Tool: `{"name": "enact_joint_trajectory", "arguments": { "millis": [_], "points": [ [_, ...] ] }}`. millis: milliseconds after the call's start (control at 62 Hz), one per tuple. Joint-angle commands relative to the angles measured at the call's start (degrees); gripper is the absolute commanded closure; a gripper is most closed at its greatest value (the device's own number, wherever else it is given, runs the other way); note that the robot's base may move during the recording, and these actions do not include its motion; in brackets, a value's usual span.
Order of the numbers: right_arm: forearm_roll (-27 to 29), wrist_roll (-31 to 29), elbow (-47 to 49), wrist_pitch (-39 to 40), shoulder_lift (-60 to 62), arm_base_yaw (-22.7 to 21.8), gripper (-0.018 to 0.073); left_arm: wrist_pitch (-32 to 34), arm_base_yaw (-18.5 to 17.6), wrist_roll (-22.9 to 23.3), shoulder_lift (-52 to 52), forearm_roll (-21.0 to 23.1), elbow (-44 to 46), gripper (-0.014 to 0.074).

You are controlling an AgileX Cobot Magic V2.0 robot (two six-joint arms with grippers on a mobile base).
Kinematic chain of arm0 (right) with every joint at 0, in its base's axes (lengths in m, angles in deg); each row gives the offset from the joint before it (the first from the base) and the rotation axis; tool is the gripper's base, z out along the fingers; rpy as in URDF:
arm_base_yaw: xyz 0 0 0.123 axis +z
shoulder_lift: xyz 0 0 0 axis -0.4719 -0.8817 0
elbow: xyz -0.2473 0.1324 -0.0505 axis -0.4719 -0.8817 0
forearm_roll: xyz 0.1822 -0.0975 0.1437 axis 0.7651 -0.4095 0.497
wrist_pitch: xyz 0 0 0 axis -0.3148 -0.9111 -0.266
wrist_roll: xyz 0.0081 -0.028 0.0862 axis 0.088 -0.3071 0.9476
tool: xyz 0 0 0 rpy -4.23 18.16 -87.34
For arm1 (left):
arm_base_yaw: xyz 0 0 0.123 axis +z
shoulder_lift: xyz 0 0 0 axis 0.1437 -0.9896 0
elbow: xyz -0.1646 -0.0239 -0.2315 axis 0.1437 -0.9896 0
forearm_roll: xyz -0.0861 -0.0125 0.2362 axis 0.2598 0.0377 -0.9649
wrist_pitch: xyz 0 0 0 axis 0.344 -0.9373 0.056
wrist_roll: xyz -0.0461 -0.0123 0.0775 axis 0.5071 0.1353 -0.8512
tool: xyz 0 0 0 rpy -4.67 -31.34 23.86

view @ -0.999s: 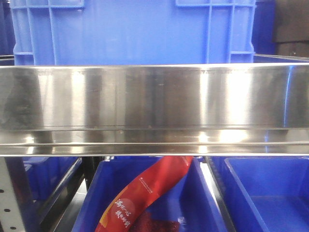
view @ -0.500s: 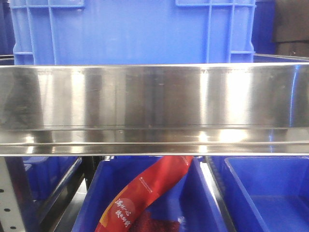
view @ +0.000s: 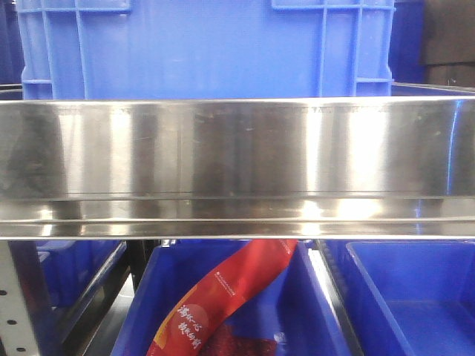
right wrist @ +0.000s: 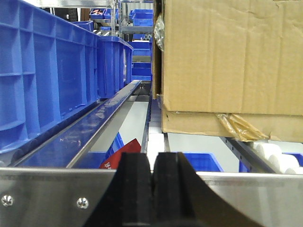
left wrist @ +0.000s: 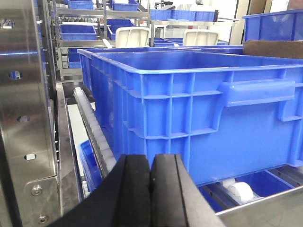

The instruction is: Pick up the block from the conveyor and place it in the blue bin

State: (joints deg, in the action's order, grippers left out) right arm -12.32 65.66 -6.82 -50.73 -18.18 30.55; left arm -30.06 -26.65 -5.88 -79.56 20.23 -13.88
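No block shows in any of the three views, and neither does the dark belt of the conveyor, so where the block lies cannot be told from here. How it will handle is therefore only a guess: a block is probably stiff and light, best pinched across two flat opposite faces near its middle, so that it does not twist between the pads.

The left gripper [left wrist: 150, 182] has its fingers pressed together with nothing between them. Directly ahead of it, filling the view from 12 to 3 o'clock, stands a large blue bin [left wrist: 199, 118] on a roller rack [left wrist: 97, 137]; its top is open and it appears empty as far as can be seen.

The right gripper [right wrist: 152, 182] is likewise closed and empty. At its 1 o'clock sits a cardboard box [right wrist: 227, 61], and at 9 o'clock a row of blue bins [right wrist: 47, 75] beside a steel rail [right wrist: 80, 137].

The front view shows a steel beam [view: 237, 163] across the middle, a blue bin above it at 12 o'clock, and a red packet [view: 223, 304] in a lower bin at 6 o'clock.
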Motion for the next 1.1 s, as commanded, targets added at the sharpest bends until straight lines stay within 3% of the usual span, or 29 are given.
{"name": "enact_joint_trajectory", "arguments": {
  "millis": [0, 113, 355, 467, 661, 774, 870, 951, 1080],
  "points": [
    [-0.5, 0.0, 0.0, 1.5, 0.2, -0.2, 0.0721, 1.2, 0.0, 0.3, 0.2, 0.3, -0.1, 0.0708],
    [-0.5, 0.0, 0.0, 1.5, 0.2, -0.2, 0.0721, 1.3, 0.0, 0.3, 0.2, 1.1, -0.2, 0.0708],
    [-0.5, 0.0, 0.0, 1.5, 0.2, -0.2, 0.0721, 0.6, 0.8, 0.1, 1.7, -1.6, -2.1, 0.0708],
    [-0.5, 0.0, 0.0, 1.5, 0.2, -0.2, 0.0721, 0.9, 3.2, 0.1, 5.2, -3.2, -6.6, 0.0708],
    [-0.5, 0.0, 0.0, 1.5, 0.2, -0.2, 0.0721, 3.0, 14.0, 0.1, 16.3, -3.6, -17.9, 0.0708],
    [-0.5, 0.0, 0.0, 1.5, 0.2, -0.2, 0.0721, 5.7, 18.3, 0.1, 17.5, -4.6, -22.7, 0.0708],
    [-0.5, 0.0, 0.0, 1.5, 0.2, -0.2, 0.0721, 11.6, 18.5, 0.7, 17.5, -6.5, -24.3, 0.0708],
    [-0.5, 0.0, 0.0, 1.5, 0.2, -0.2, 0.0721, 10.0, 18.5, 5.2, 17.5, -9.9, -24.3, 0.0708],
    [-0.5, 0.0, 0.0, 1.5, 0.2, -0.2, 0.0721, 9.7, 18.5, 7.0, 17.5, -11.0, -24.3, 0.0708]
  ]
}}
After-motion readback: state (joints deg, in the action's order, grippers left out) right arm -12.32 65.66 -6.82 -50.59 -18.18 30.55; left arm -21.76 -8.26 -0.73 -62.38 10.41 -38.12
